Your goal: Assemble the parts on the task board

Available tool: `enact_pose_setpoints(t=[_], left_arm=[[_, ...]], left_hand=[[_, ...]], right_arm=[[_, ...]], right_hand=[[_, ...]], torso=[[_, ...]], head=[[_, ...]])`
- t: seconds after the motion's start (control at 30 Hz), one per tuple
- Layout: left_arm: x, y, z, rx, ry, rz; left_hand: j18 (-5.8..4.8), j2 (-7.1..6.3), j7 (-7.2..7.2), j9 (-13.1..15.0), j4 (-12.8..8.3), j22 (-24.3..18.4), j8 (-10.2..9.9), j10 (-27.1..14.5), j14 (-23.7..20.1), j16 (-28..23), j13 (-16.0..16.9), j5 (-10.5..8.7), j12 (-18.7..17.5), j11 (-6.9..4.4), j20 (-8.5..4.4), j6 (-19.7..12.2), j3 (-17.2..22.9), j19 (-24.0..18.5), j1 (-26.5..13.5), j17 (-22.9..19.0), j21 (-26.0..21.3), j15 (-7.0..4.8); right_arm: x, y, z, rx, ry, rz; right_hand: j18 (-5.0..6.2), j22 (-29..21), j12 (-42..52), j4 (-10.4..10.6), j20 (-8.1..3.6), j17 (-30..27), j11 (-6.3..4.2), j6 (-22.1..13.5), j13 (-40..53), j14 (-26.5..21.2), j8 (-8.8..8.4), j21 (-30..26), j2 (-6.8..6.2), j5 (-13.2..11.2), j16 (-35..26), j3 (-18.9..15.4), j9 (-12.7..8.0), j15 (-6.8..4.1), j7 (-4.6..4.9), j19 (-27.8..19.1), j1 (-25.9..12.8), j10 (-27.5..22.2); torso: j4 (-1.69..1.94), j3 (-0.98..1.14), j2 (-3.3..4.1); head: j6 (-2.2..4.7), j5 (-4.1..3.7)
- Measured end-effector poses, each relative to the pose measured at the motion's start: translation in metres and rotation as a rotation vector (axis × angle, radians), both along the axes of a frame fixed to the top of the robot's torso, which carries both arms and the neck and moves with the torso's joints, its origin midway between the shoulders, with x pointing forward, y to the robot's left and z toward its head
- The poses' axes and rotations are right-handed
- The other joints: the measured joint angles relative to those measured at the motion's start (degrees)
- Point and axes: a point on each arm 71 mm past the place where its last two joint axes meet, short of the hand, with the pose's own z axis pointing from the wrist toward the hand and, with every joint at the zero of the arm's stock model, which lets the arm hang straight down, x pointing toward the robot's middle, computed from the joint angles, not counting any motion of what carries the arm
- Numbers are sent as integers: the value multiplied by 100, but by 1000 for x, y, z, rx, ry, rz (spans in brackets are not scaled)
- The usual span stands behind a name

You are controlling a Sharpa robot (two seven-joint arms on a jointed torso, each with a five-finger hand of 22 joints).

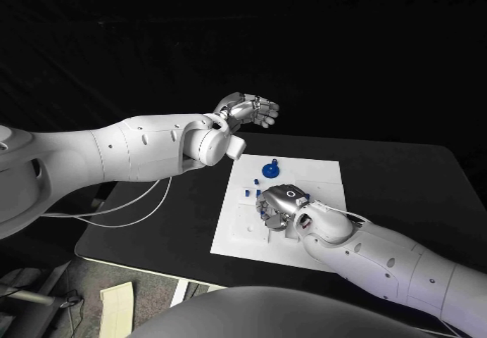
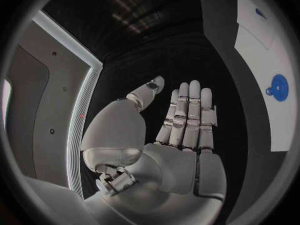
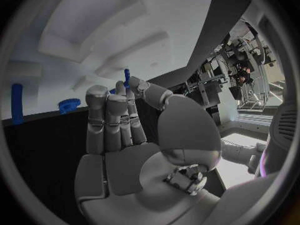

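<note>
The white task board (image 1: 317, 171) lies in the middle of the black table. A round blue part (image 1: 270, 170) with a small knob rests on its far side, and small blue pieces (image 1: 254, 182) lie near its left edge. My right hand (image 1: 279, 208) hangs low over the board's centre. In the right wrist view a thin blue peg (image 3: 126, 77) is pinched between thumb and fingertips, close above the board (image 3: 94, 25); a blue gear (image 3: 69, 105) and a blue cylinder (image 3: 17, 110) stand nearby. My left hand (image 1: 250, 109) is raised beyond the board's far edge, holding nothing, fingers straight (image 2: 187, 115).
The left wrist view takes in the board (image 2: 278, 127) and the round blue part (image 2: 278, 87) off to one side. White cables (image 1: 142, 204) trail from the left arm over the table's left edge. Bare black tabletop (image 1: 406, 176) lies right of the board.
</note>
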Motion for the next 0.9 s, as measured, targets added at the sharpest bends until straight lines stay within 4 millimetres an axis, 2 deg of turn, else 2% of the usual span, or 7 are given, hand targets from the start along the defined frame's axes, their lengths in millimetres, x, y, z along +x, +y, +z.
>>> enact_pose_setpoints(t=[0.43, 0.9], left_arm=[[0, 0, 0, 0, 0, 0], [0, 0, 0, 0, 0, -1]], left_hand=[[-7, 0, -15, 0, 0, 5, 0, 0, 0, -20, -5, 0, 0, 0, 0, -15, 0, 0, 0, 5, 0, 0], [-11, 0, -15, -5, 0, 4, 0, 0, 0, -20, -5, 0, 0, 0, 0, -15, 0, 0, 0, 16, -21, 0]], right_arm=[[1, -1, -3, -14, 6, -1], [1, 1, -4, -30, 10, 3]], right_hand=[[0, 5, -1, 0, 0, -5, 0, 0, 0, -1, -1, 0, 0, 0, 0, 0, 7, -4, 0, 1, 0, 0], [0, 5, -1, 0, 1, -9, 0, 0, 12, 8, -2, 0, 0, 0, 0, 0, 7, -15, 0, 1, 0, 0]], torso=[[0, 4, 0], [2, -1, -1]], head=[[-12, 6], [-12, 18]])
